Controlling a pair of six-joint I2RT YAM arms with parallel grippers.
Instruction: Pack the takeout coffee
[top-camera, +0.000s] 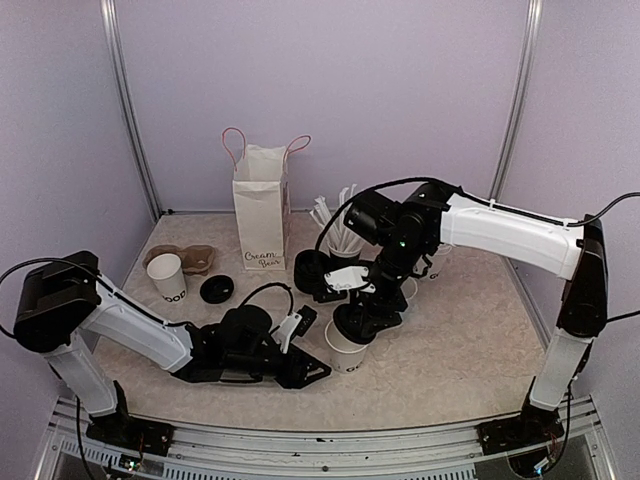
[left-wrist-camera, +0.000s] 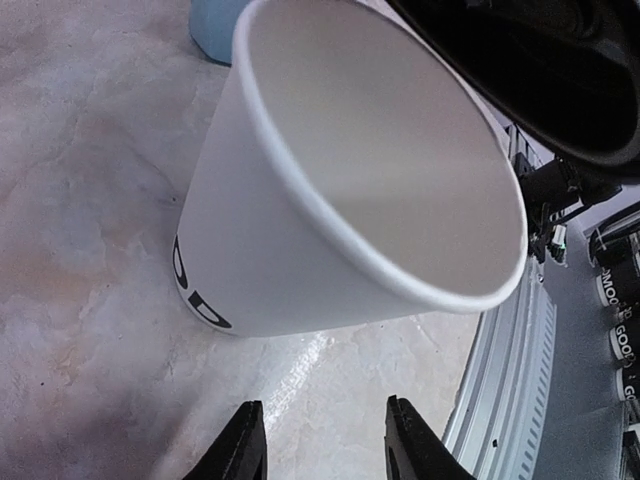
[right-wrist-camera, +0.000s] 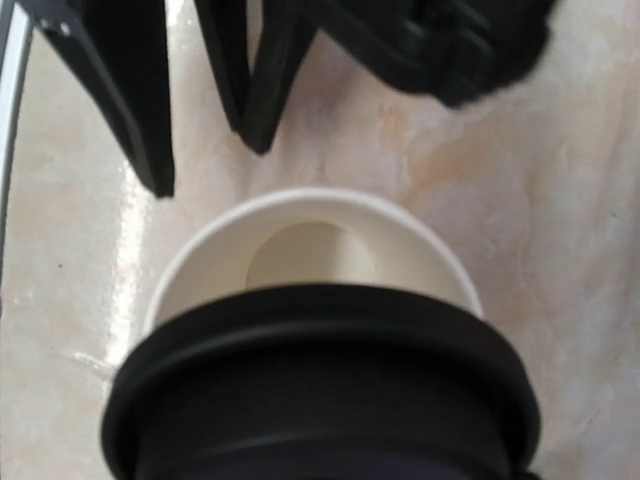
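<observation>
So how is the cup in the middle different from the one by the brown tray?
The middle cup has a black lid over part of its mouth. The left cup, by the brown tray, is fully open, and a second lid lies flat beside it. The left gripper points at the middle cup, but no gripper is near the left cup. Both cups are white and upright, with black print.

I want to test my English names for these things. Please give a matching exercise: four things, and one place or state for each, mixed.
1 paper bag
2 loose black lid
3 centre cup
4 cup carrier

a under the right gripper
b brown, on the left
c upright, pink handles
d flat on the table

Pairs: 1-c, 2-d, 3-a, 4-b
</observation>
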